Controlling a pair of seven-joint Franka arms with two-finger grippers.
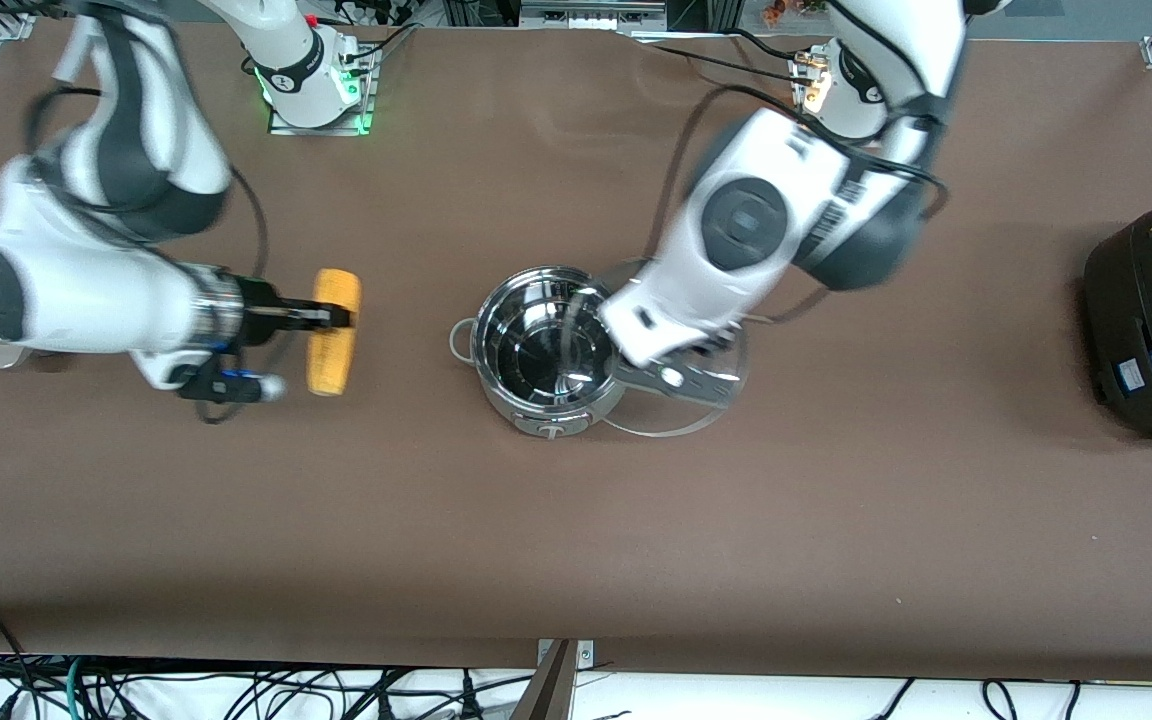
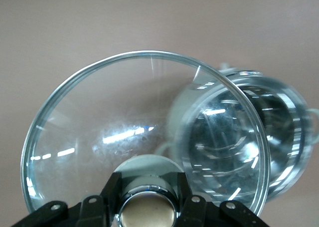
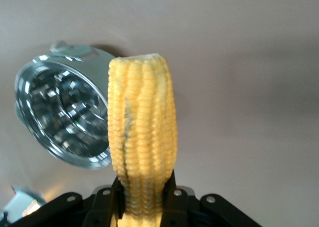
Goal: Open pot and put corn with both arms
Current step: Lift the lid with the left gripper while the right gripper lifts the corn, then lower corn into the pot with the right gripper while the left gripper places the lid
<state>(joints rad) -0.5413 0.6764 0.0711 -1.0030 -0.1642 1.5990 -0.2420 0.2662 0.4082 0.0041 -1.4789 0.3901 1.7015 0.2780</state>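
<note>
Lid [image 1: 671, 420] off, clamped by its knob in the left gripper [image 2: 148, 207] beside the open steel pot [image 1: 543, 352] at frame centre, while the right gripper [image 1: 328, 317], middle-left, pinches the corn cob [image 1: 334, 331], which likely travels potward next.

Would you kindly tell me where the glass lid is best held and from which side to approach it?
Grip the tan knob at the centre of the glass lid, coming from above. The lid's dome is smooth and wide; only the knob fits between fingers, as the left tool shows.
</note>
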